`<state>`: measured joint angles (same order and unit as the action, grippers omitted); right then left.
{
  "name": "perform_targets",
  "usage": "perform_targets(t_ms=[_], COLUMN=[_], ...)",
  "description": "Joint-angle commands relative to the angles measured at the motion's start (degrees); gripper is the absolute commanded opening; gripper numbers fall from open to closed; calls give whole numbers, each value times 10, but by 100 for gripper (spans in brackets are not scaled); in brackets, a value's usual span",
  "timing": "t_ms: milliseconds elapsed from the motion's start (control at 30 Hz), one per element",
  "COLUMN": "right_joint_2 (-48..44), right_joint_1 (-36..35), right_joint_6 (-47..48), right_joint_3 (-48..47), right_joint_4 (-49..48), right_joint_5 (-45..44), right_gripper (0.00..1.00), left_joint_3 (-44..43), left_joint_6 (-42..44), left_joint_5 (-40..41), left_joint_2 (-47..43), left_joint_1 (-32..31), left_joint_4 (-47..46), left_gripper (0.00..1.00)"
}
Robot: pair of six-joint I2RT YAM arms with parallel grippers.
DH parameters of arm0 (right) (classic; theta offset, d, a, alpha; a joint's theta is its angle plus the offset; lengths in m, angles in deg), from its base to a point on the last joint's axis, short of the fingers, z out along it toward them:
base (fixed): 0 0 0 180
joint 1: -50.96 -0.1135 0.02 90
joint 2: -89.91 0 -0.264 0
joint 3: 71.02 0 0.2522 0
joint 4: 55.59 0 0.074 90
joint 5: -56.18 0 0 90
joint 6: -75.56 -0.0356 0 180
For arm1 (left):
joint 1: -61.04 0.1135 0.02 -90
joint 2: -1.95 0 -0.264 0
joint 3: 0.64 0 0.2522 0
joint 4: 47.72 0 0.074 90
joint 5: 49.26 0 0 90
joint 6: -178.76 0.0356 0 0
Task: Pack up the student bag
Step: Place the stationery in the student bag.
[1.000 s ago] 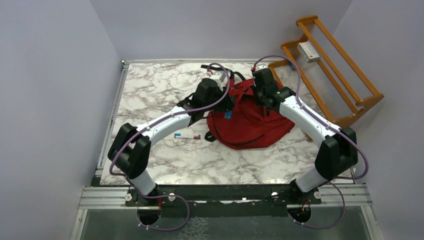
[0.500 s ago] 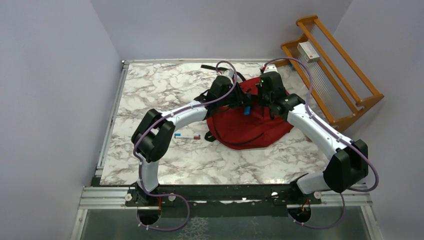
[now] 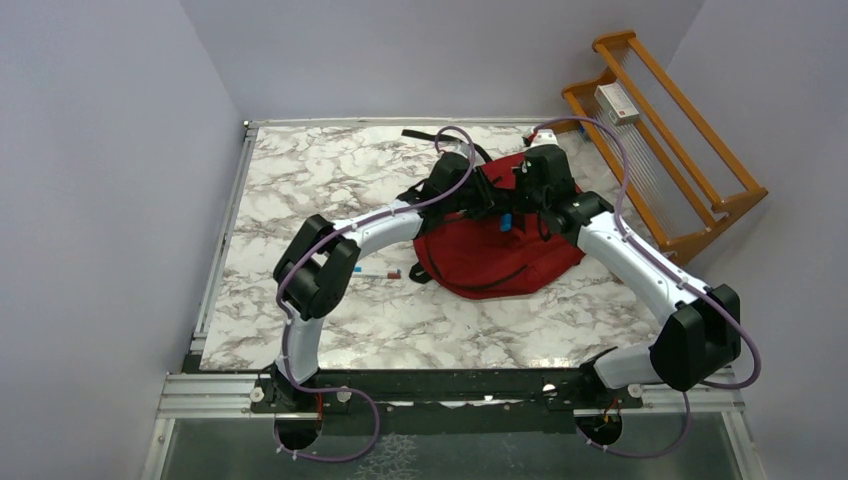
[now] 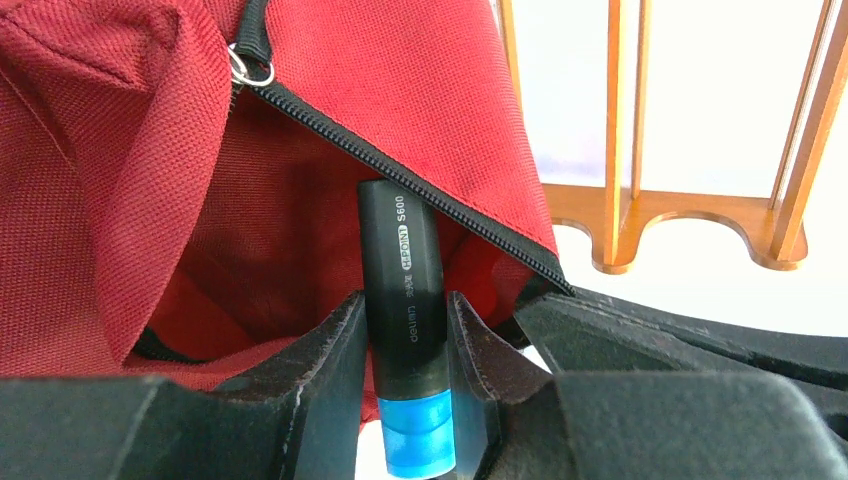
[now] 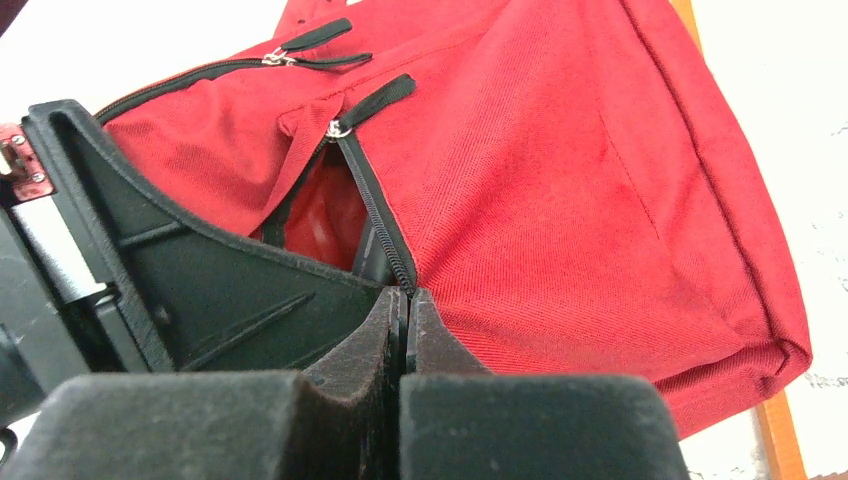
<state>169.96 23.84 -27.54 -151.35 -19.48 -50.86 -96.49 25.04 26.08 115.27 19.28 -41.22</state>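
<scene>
Red student bag (image 3: 497,255) lies on the marble table (image 3: 330,170), far-right side, zip pocket gaping. Left gripper (image 4: 405,308) clamps a black marker (image 4: 401,262) (blue cap at the wrist end), nose at the opening. Right gripper (image 5: 403,312) is pinched tight on the bag's zip edge.

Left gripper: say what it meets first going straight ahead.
The left gripper holds a marker aimed into the open pocket of the bag, so probably the red fabric inside; depth unclear.
</scene>
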Motion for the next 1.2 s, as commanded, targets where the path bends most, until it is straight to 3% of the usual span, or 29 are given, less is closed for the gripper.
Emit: perform_targets(t_ms=[0, 267, 533, 867, 1033, 1167], right_joint_2=[-27, -45, -71, -76, -77, -75], right_joint_1=[0, 0, 0, 1, 0, 0], right_joint_6=[-11, -31, -54, -58, -59, -58], right_joint_3=[7, 28, 54, 63, 67, 68], right_joint_4=[-42, -40, -39, -39, -41, -42], right_joint_5=[30, 53, 67, 71, 64, 62], right_gripper=[1, 0, 0, 0, 0, 0], left_joint_3=[-25, -27, -74, -96, -87, -83], left_joint_6=[-18, -22, -47, -27, 4, 34], left_joint_5=[-15, 19, 74, 59, 60, 60], left_joint_2=[14, 37, 83, 110, 89, 68], left_joint_1=[-5, -3, -8, -20, -19, -18], left_joint_4=[-5, -97, -109, -108, -98, -68], left_gripper=[0, 0, 0, 45, 55, 56])
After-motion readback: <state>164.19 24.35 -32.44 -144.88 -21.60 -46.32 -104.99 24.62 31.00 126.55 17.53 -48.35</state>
